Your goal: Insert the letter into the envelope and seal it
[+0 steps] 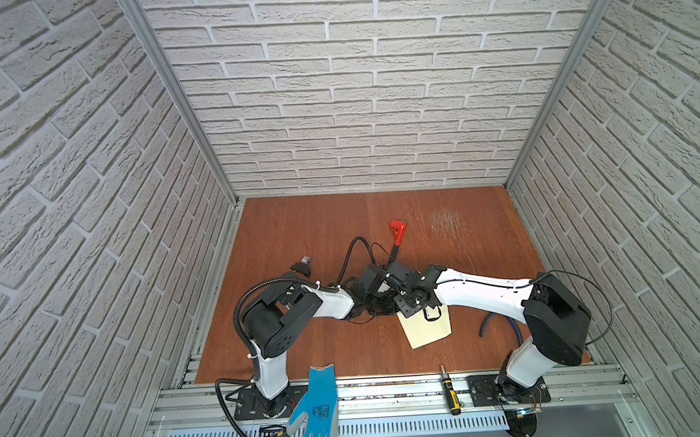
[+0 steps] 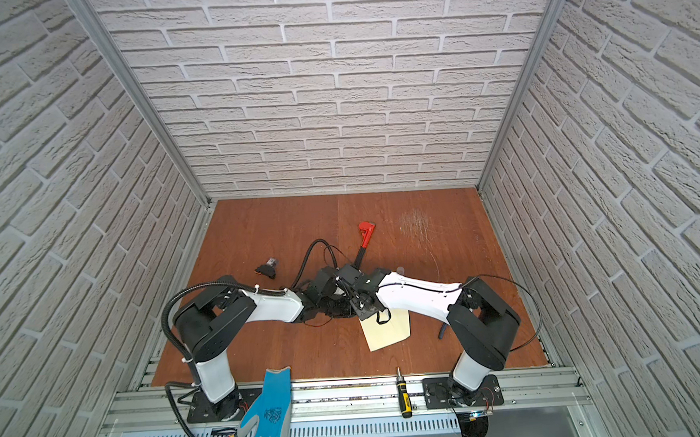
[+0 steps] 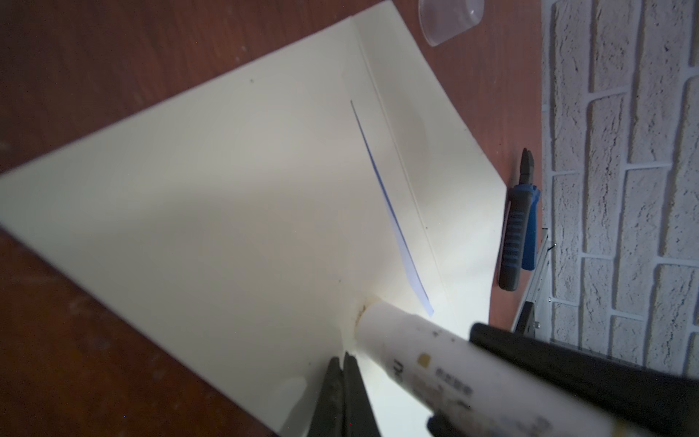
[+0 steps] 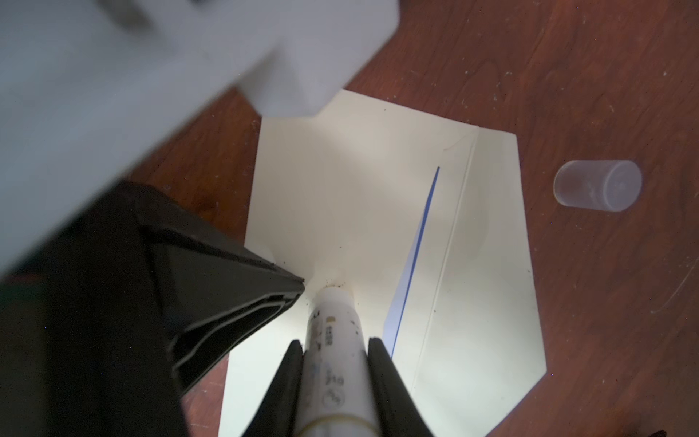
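On the bench (image 4: 567, 75), under both wrists, the envelope (image 4: 340, 181) lies flat with its flap (image 4: 491, 246) folded out. The letter (image 4: 406, 287) is tucked inside, and only a thin blue-edged sliver shows at the mouth.

The right end effector (image 4: 334, 342) is clamped on a white glue stick (image 4: 333, 310), whose tip presses into the envelope's body just beside that sliver. The left end effector (image 3: 342, 359) is fully closed with nothing visible between its jaws. Its tips bear down on the paper right next to the glue tip.

The paper still lies flat around the glue stick (image 3: 408, 348), but a sideways stroke could likely drag it into a crease or a tear. It is pinned at only one spot, so the envelope (image 3: 227, 208) could also swivel. The exposed edge of the letter (image 3: 401, 242) is close enough to catch glue, or to be folded under the flap and stuck to it.

In both top views the arms hide most of the envelope (image 1: 428, 329), so its heading is a judgement. The long axis seems to run along the fold, roughly from the near edge of the bench toward the back and slightly skewed. The mouth and flap appear to face the robot's right.

A clear cap (image 4: 597, 185) lies on its side just beyond the flap. Blue-and-grey pliers (image 3: 518, 227) rest near the flap's edge.
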Controlling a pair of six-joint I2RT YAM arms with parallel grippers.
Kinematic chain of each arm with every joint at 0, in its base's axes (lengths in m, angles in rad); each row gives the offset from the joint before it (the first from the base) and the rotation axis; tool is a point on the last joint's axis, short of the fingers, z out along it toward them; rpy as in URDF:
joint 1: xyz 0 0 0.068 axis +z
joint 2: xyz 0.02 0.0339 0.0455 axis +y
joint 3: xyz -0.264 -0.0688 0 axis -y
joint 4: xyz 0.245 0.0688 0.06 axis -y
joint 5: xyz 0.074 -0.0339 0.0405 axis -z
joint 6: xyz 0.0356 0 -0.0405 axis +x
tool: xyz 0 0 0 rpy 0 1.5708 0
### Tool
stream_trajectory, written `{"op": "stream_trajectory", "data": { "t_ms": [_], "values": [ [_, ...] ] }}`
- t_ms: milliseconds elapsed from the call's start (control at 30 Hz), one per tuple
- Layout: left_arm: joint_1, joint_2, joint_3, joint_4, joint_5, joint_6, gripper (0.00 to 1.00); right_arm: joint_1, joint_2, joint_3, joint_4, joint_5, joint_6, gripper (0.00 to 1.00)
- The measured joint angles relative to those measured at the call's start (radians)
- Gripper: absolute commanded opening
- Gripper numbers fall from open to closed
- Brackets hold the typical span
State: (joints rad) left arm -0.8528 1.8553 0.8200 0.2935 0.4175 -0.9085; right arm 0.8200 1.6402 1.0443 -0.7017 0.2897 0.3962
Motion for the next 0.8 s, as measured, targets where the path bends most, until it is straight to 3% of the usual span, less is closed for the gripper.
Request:
{"op": "stream_trajectory", "data": {
  "t_ms": [800],
  "values": [
    [0.0,0.001,0.019,-0.037,0.0,0.018,0.0,0.004,0.005,-0.007,-0.013,0.05,0.001,0.05]
  ]
}}
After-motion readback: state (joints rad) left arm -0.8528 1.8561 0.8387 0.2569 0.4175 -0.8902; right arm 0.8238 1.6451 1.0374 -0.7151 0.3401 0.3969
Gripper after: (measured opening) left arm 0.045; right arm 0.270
